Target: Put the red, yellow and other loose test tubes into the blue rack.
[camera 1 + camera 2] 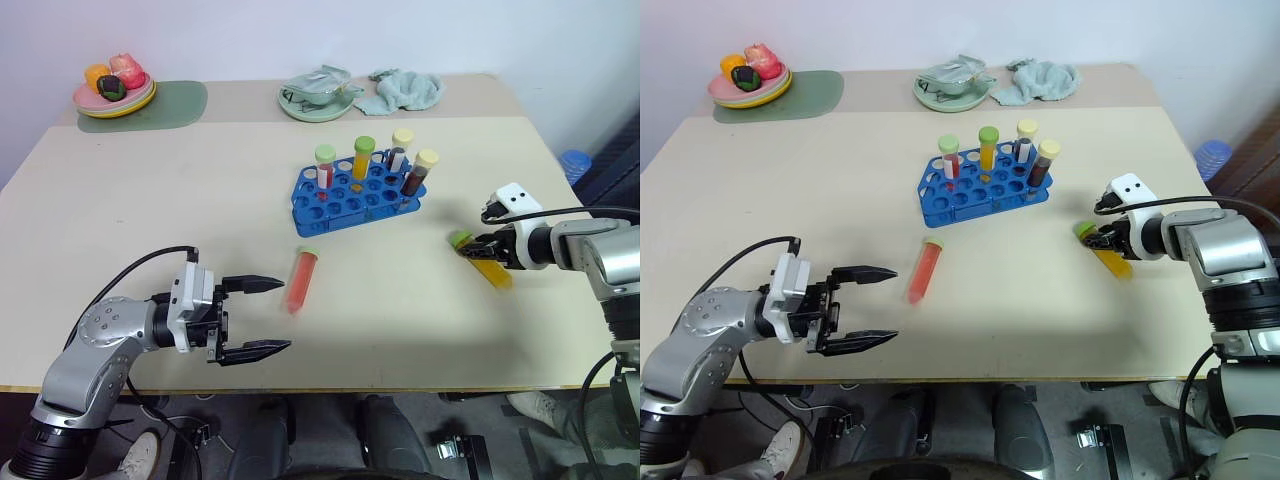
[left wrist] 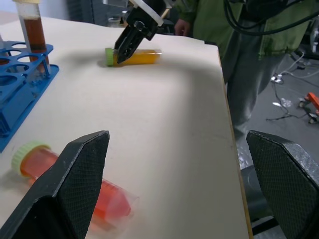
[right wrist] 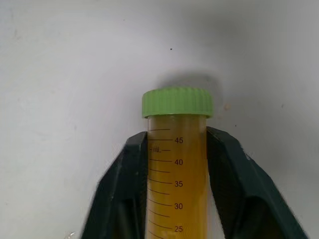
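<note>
Near the table's right edge, right fingers clamping yellow tube.

Matt, smooth desk; glossy blue plastic rack; clear plastic yellow tube with ridged cap; soft cloth far right.

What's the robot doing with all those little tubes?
It's tidying loose tubes into the blue rack. Its right claw is closed around the yellow tube, which lies on the table to the right of the rack. Its left claw is wide open and holds nothing; the red tube lies on the table just beyond it. Four tubes already stand in the rack.
</note>
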### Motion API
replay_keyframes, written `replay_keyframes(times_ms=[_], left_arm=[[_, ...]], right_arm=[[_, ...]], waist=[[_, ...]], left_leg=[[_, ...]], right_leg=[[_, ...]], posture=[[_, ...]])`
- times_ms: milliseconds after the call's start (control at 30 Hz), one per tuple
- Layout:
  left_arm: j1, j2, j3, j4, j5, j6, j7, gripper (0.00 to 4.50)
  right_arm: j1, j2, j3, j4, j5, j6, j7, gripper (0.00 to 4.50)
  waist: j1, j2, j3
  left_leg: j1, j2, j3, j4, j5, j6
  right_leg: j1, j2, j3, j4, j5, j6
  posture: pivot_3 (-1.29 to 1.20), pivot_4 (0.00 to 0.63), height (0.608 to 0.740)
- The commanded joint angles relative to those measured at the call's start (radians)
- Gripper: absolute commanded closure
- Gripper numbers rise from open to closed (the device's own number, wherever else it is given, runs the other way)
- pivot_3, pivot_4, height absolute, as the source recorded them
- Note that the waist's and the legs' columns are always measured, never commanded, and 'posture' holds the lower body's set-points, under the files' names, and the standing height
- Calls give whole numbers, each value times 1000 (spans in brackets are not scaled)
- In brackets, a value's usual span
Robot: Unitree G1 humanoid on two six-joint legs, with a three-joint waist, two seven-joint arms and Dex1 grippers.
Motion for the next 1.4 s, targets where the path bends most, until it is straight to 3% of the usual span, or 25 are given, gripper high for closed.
replay_keyframes(times_ms=[33, 267, 400, 633, 767, 867, 1067, 1233, 1400], left_arm=[[-6, 1, 17, -35, -22, 0, 6, 0], [-10, 0, 18, -32, -19, 2, 12, 0], [-15, -2, 14, -30, -18, 2, 14, 0], [-15, -3, 14, -31, -19, 2, 19, 0], [-2, -24, 30, -23, -15, -8, 55, 0], [1, -84, 66, 11, -20, -17, 131, 0], [-35, -215, 93, 88, 152, -90, 410, 0], [-44, -270, 70, 97, 230, -127, 508, 0], [-63, -301, 36, 107, 264, -140, 541, 0]], right_arm=[[0, 4, -10, -13, -11, -22, 6, 2839], [10, 5, -15, -23, -17, -37, 9, 2839], [13, 5, -13, -27, -18, -42, 14, 3682], [25, 4, -38, -52, -6, -45, 6, 3683], [17, 42, -149, -153, 109, 21, 19, 3683], [14, 149, -280, -236, 232, -9, 6, 3683], [28, 504, -386, -270, 295, -436, -50, 3683], [5, 671, -367, -123, 173, -810, -160, 3683], [-61, 744, -330, 188, -10, -1269, -244, 3683]], waist=[[0, 0, 0], [0, 0, 0], [0, 0, 0], [0, 0, 0], [-2, 0, 0], [-1, 0, 0], [2, -1, 0], [8, -1, -1], [-2, -1, -1]], left_leg=[[0, 0, 0, 0, 0, 0], [0, 0, 0, 0, 0, 0], [0, 0, 0, 0, 0, 0], [0, 0, 0, 0, 0, 0], [0, 0, 0, 0, 0, 0], [0, 1, -1, 0, 0, 0], [0, 0, -1, 0, 0, 0], [-1, -1, -1, 1, 0, 0], [0, -2, 0, 0, 1, -1]], right_leg=[[0, 0, 0, 0, 0, 0], [0, 0, 0, 0, 0, 0], [0, 0, 0, 0, 0, 0], [0, 0, 0, 0, 0, 0], [0, 0, 0, 0, 0, 0], [0, 1, 0, 1, 0, 0], [0, 0, 0, 1, 0, 0], [0, -2, 0, 1, 0, 1], [-2, 0, 0, 2, 0, 1]], posture=[[0, 150, 740], [0, 150, 740], [0, 150, 740], [0, 150, 740], [0, 150, 740], [0, 150, 740], [0, 150, 740], [0, 150, 740], [0, 150, 740]])
